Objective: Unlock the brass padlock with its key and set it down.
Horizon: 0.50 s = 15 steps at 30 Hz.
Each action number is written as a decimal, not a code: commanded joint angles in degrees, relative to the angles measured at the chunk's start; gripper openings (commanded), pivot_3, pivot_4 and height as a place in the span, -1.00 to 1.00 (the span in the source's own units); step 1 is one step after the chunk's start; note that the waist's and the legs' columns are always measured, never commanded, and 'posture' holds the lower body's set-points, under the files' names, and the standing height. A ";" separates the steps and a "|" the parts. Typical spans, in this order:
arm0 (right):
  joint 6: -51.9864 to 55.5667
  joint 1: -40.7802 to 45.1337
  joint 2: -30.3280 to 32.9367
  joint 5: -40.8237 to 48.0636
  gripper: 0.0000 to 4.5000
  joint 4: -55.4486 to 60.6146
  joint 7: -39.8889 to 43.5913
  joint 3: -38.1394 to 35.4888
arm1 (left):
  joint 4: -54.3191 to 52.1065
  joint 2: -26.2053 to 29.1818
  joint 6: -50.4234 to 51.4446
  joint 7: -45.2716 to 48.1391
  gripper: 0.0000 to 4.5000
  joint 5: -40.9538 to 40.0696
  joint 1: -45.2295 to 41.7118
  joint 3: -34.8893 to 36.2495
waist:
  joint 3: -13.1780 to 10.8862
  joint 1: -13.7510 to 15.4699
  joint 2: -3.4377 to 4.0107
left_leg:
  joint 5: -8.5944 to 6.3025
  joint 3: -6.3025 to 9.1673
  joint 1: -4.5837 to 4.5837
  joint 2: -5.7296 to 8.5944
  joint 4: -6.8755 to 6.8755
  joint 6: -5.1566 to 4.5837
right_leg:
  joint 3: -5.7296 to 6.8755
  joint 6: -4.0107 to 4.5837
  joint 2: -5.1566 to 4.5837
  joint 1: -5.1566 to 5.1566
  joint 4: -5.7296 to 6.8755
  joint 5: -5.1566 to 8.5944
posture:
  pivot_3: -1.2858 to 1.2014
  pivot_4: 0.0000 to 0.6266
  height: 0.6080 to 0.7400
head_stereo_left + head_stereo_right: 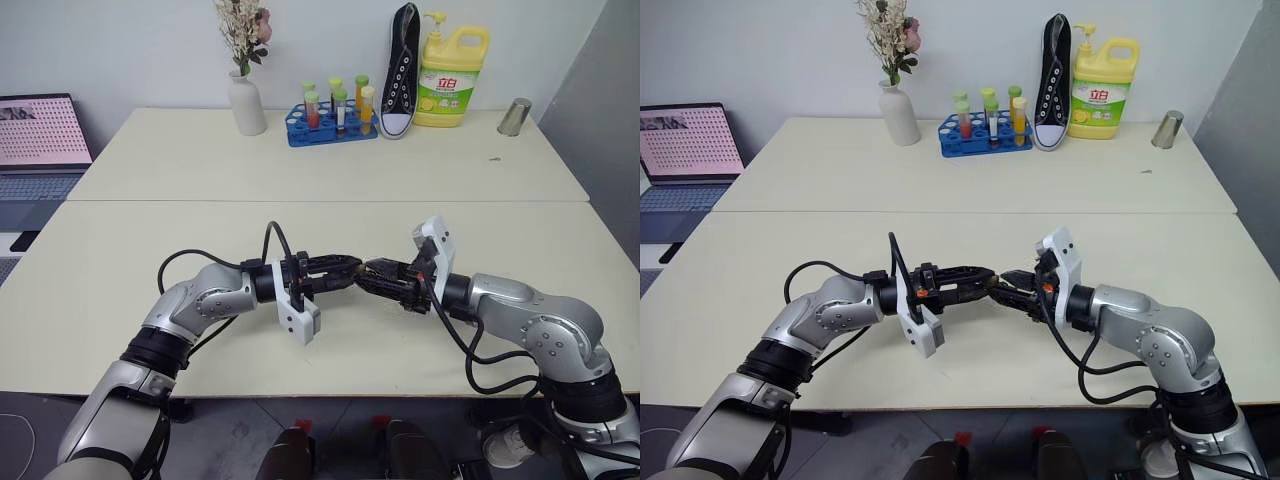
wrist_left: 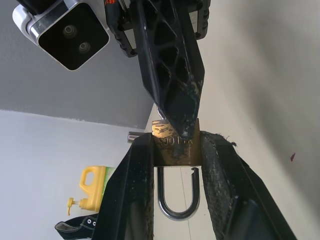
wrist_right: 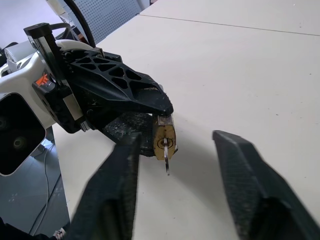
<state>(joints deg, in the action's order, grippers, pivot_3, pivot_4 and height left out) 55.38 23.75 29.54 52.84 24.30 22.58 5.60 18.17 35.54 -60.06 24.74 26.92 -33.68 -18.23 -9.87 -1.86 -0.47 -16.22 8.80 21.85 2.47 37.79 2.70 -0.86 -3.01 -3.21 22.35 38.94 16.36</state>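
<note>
At the middle of the near desk [image 1: 120, 300], above its surface, the left gripper [image 1: 352, 270] at 9 o'clock meets the right gripper [image 1: 372, 268] at 3 o'clock. The brass padlock [image 3: 164, 141] sits between the left jaws, the key [image 3: 166, 161] sticking out of it. On the far desk [image 1: 160, 160], from 11 to 1 o'clock: vase [image 1: 246, 103], tube rack [image 1: 330, 125], shoe [image 1: 400, 70], bottle [image 1: 452, 78], cup [image 1: 515, 117]. A laptop [image 1: 38, 150] sits at 10 o'clock.

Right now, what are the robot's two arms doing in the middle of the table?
The left gripper is holding a tiny brass padlock above the table. A little key sticks out of the padlock. The right gripper faces it, its fingers on either side of the key but not touching it yet. In the left wrist view, one end of the silvery shackle seems to be loose.
</note>
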 commanded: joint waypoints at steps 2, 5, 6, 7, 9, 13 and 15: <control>-0.04 1.43 -0.91 -0.06 -0.81 0.67 1.05 -1.78 | -1.39 0.16 -0.05 -0.11 -0.58 -2.02 -0.67 0.35 | 0.00 0.00 0.00 | 0.00 -0.01 0.00 0.00 0.00 0.00 | 0.00 0.00 0.00 0.00 0.00 0.00 | 0.03 -0.52 1.00; 0.12 1.50 -1.11 -0.45 -0.96 0.65 1.44 -1.71 | -1.63 0.10 0.11 -0.17 -0.58 -1.97 -0.42 0.31 | 0.00 0.03 0.00 | 0.00 0.00 0.00 0.01 0.00 0.00 | 0.00 0.00 0.00 0.00 0.00 0.00 | 0.03 -0.52 1.00; 0.14 1.54 -1.29 -0.41 -0.96 0.58 1.39 -1.78 | -1.77 0.08 0.16 -0.12 -0.58 -2.06 -0.29 0.27 | 0.00 0.02 0.00 | 0.00 0.00 0.00 0.01 0.00 0.00 | 0.00 0.00 0.00 0.00 0.00 0.00 | 0.03 -0.52 1.00; 0.15 1.58 -1.41 -0.40 -0.96 0.51 1.36 -1.81 | -1.92 0.09 0.13 -0.10 -0.58 -2.07 -0.17 0.22 | 0.00 0.00 0.00 | 0.00 0.00 0.00 0.00 0.00 0.00 | 0.00 0.00 0.00 0.00 0.00 0.00 | 0.03 -0.52 1.00; 0.16 1.67 -1.64 -0.48 -0.96 0.38 1.29 -1.81 | -2.09 0.12 0.14 -0.01 -0.58 -2.25 0.05 0.12 | 0.00 -0.01 0.00 | 0.00 0.00 0.00 0.00 0.00 0.00 | 0.00 0.00 0.00 0.00 0.00 0.00 | 0.03 -0.52 1.00; 0.33 1.56 -2.04 -0.37 -0.96 0.38 1.30 -1.99 | -2.37 0.22 0.09 0.14 -0.58 -2.46 0.38 -0.05 | 0.00 0.00 0.00 | 0.00 0.00 0.00 0.00 0.00 0.00 | -0.01 0.00 0.00 0.00 0.00 0.00 | 0.03 -0.52 1.00; 0.41 1.48 -2.20 -0.32 -0.96 0.41 1.31 -2.09 | -2.40 0.25 0.05 0.21 -0.58 -2.54 0.49 -0.06 | 0.00 0.00 0.00 | 0.00 0.00 0.00 0.00 0.00 0.00 | -0.01 0.00 0.00 0.00 0.00 0.00 | 0.03 -0.52 1.00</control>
<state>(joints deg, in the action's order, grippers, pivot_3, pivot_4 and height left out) 56.04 23.97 27.73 52.71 23.52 23.67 5.26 18.22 35.75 -59.33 25.02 26.09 -33.29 -18.23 -9.87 -1.86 -0.47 -16.22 8.80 21.85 2.47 37.79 2.70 -0.86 -3.01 -3.21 22.35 38.94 16.36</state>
